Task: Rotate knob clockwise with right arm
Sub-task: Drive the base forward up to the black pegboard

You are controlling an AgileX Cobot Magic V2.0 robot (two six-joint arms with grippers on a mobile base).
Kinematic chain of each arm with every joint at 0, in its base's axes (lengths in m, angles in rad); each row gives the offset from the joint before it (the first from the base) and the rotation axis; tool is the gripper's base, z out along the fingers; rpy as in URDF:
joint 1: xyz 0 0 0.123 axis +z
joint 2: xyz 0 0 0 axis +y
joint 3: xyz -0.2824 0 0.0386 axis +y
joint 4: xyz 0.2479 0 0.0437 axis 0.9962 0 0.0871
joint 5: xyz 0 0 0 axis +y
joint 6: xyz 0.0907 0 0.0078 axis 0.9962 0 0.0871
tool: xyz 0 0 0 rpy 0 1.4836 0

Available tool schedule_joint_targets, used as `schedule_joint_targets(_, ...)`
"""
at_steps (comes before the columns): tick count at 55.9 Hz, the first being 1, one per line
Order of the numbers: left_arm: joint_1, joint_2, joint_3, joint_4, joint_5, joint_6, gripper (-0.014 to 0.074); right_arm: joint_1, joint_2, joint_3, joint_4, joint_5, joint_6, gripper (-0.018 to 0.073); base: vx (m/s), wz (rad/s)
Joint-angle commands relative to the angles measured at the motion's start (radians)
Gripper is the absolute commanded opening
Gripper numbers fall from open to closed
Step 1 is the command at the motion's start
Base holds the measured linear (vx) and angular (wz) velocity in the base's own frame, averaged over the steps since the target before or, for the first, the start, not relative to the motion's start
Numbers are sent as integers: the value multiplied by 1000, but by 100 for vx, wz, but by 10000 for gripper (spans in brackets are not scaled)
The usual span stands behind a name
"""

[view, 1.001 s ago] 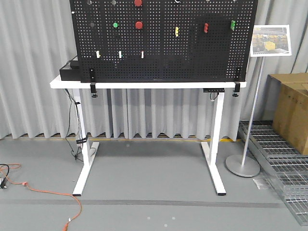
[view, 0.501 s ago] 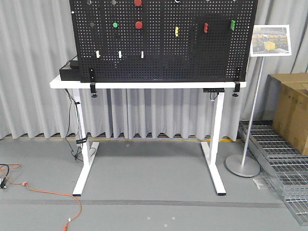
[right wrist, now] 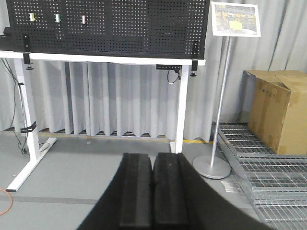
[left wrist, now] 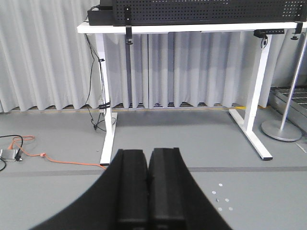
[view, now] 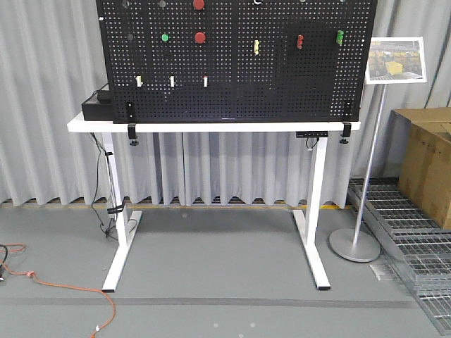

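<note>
A black pegboard (view: 239,77) stands on a white table (view: 211,127) across the room. At its top edge, a small white curved mark (view: 258,2) on a dark round fitting looks like the knob, mostly cut off by the frame. My right gripper (right wrist: 152,158) is shut and empty, pointing at the floor in front of the table, far from the board. My left gripper (left wrist: 147,153) is also shut and empty, low over the floor. Neither arm shows in the front view.
The board carries two red buttons (view: 200,37), a green button (view: 165,38), a yellow lever (view: 256,46) and red and green levers. A sign stand (view: 363,211), a cardboard box (view: 426,162) and metal grating (view: 416,260) are at right. An orange cable (view: 56,285) lies at left.
The front view has shifted: table and board now sit slightly further left and look a little larger, as if the base moved closer.
</note>
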Motion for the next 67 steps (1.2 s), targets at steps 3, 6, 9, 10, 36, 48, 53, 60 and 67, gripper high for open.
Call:
schedule_joint_targets(3,-10,-9,26,-7,-83,0,-6,-4,-10,14,-3,-83,-1,-8,15,-2)
schedule_joint_targets(6,-10,-9,26,-7,-83,0,-6,-4,-10,14,-3,-83,-1,-8,17,-4)
schedule_joint_targets(9,-10,-9,26,-7,-83,0,-6,-4,-10,14,-3,-83,-1,-8,18,-7)
schedule_joint_targets(10,-10,-9,26,-7,-83,0,-6,-4,-10,14,-3,-83,-1,-8,19,-10)
schedule_joint_targets(36,-10,-9,26,-7,-83,0,-6,-4,-10,14,-3,-83,-1,-8,23,-2)
schedule_joint_targets(48,-10,-9,26,-7,-83,0,-6,-4,-10,14,-3,-83,-1,-8,28,12)
schedule_joint_targets(53,-10,-9,26,-7,-83,0,-6,-4,-10,14,-3,-83,-1,-8,31,12)
schedule_joint_targets(60,-10,-9,26,-7,-83,0,-6,-4,-10,14,-3,-83,-1,-8,32,10)
schedule_joint_targets(67,-10,-9,26,-7,-83,0,-6,-4,-10,14,-3,-83,-1,-8,32,6)
